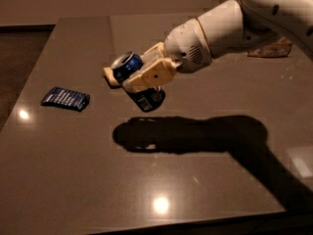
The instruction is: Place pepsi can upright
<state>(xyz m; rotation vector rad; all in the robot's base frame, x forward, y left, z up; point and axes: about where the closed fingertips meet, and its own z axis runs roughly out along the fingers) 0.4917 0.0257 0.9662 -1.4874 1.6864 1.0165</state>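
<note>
The pepsi can (139, 84) is dark blue with a silver top and a white label patch. It hangs tilted in the air above the middle of the table, silver top up and to the left. My gripper (128, 78) is shut on the pepsi can, with its cream fingers (149, 75) clamped across the can's body. The white arm reaches in from the upper right. The can's shadow lies on the table below and to the right of it.
A flat dark-blue snack packet (64, 98) lies on the grey table (73, 180) at the left. Another packet (272, 48) lies at the far right, partly behind the arm. The table's left and front edges drop off to dark floor.
</note>
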